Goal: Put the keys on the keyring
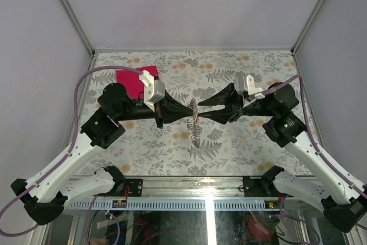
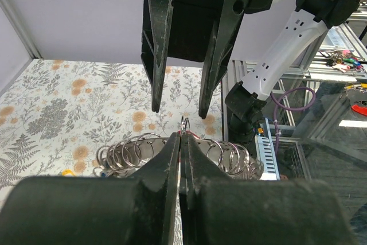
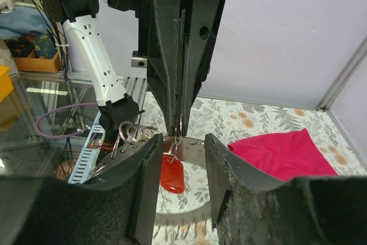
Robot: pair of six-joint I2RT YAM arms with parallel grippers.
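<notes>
Keyring (image 2: 183, 124) sits pinched in the fully closed tips of the left gripper (image 2: 181, 137), above the surface (image 2: 51, 113). The right gripper (image 3: 183, 140) faces it, jaws partly parted either side of a red-headed key (image 3: 172, 175) dangling beneath. A cluster of metal rings (image 2: 126, 153) spreads to both sides of the tips.

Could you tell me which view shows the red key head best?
Right wrist: the red key head appears large and close, mid-frame. Left wrist shows only a red sliver, top external a speck.
</notes>
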